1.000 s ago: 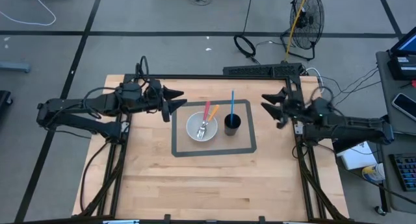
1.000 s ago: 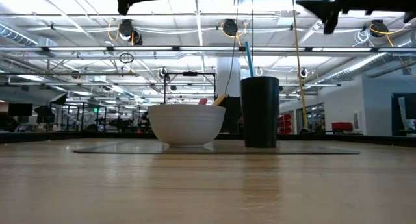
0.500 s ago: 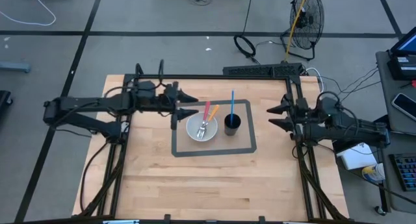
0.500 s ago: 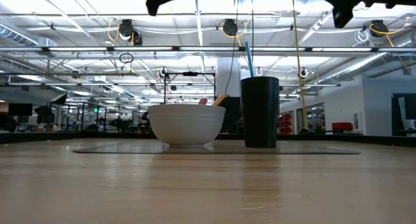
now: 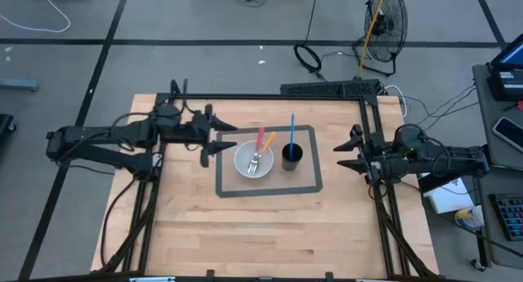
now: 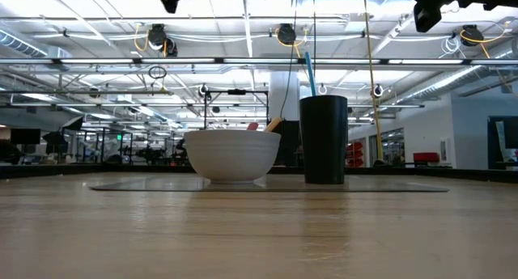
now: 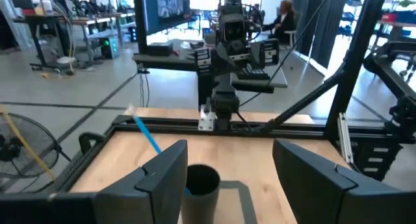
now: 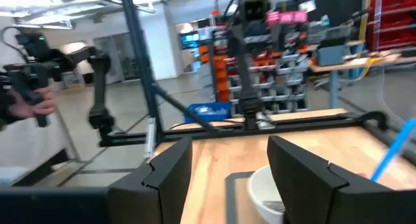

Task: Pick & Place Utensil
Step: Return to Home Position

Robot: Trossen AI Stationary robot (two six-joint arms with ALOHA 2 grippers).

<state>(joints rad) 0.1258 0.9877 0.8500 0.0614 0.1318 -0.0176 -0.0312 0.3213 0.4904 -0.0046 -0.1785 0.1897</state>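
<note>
A white bowl (image 5: 254,162) sits on a grey-outlined mat and holds two silver utensils, one a fork (image 5: 255,161), with pink (image 5: 260,140) and orange (image 5: 267,141) handles that lean on its rim. Right of it stands a black cup (image 5: 292,156) with a blue utensil (image 5: 292,127) upright inside. My left gripper (image 5: 222,140) hovers open, left of the bowl and above the table. My right gripper (image 5: 343,155) hovers open, right of the cup. In the left wrist view the cup (image 7: 200,184) and blue utensil (image 7: 147,134) show between the fingers. The right wrist view shows the bowl (image 8: 263,188).
The grey tape rectangle (image 5: 270,190) frames the bowl and cup. Black frame rails (image 5: 270,97) run along the table's far, left and right edges. Bare wood (image 5: 261,233) lies on the near half. A person's hand (image 8: 29,104) shows in the room beyond.
My left gripper moved right toward the bowl, then drew back a little to the left, staying high and open. My right gripper shifted toward the table's near edge and slightly right, away from the cup, still open. Bowl, cup and utensils have not moved.
</note>
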